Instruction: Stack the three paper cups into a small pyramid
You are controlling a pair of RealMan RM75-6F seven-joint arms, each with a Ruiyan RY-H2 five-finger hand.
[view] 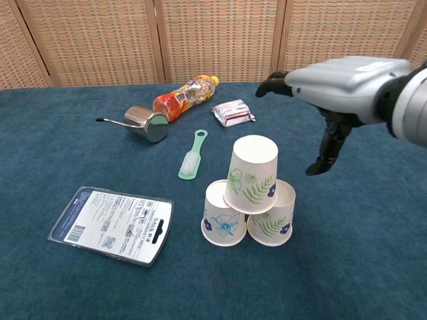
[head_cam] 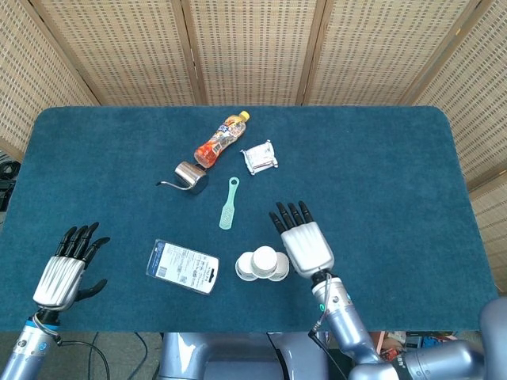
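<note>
Three upside-down white paper cups with leaf and flower prints form a small pyramid near the table's front. The top cup (view: 252,173) (head_cam: 264,256) rests on the left cup (view: 223,223) (head_cam: 246,267) and the right cup (view: 273,223) (head_cam: 279,267). My right hand (view: 337,90) (head_cam: 307,244) hovers open just right of the stack, touching no cup, palm down with fingers apart. My left hand (head_cam: 66,268) lies open at the front left, far from the cups.
A blister card (view: 113,224) lies left of the cups. A green brush (view: 192,156), a metal scoop (view: 145,123), a drink bottle (view: 185,95) and a white packet (view: 233,112) lie behind them on the blue table (view: 73,160).
</note>
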